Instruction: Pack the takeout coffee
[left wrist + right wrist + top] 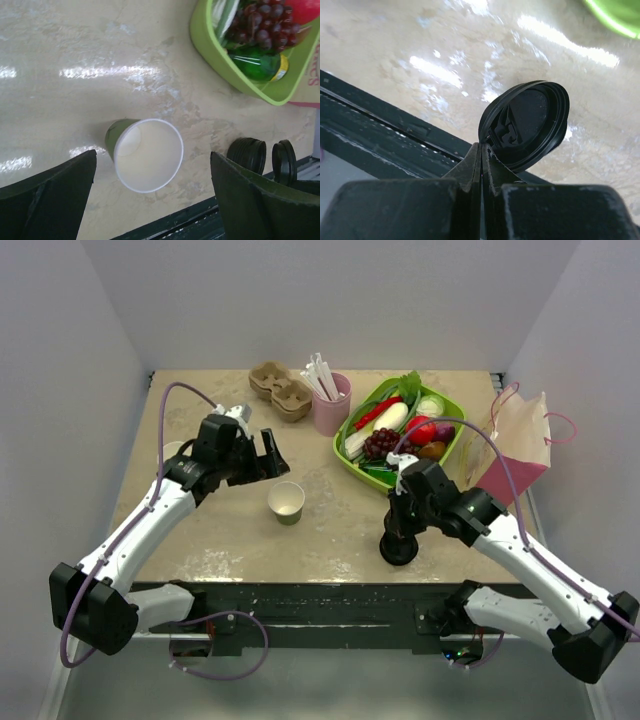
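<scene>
My left claw (pixel 272 458) hangs spread wide over the table (pixel 200 530), left of centre, with nothing between its fingers. Seen from its wrist, the green cup (pixel 287 502) shows below, framed by the two fingers and touching neither. The cup stands upright with no lid, its white inside open to the camera.

So the takeout coffee is in two parts: the cup in the middle of the table, and the black lid (pixel 530 125) off to its right in my other claw.

Behind the cup, toward the back wall, sit a brown cardboard cup carrier (pixel 280 390) and a pink tumbler (pixel 330 405) full of white straws. Right of those is a lime-green tray (pixel 205 45) heaped with toy fruit and vegetables.

My right claw (pixel 482 150) is in the air near the table's front edge, its fingers pressed together on the rim of the lid, pinching it so it stands on edge. From the left wrist I see two black round shapes side by side there, and I cannot tell which is the one I hold.

Farthest right, the pink bag (pixel 515 455) stands upright against the wall, well apart from the cup.
</scene>
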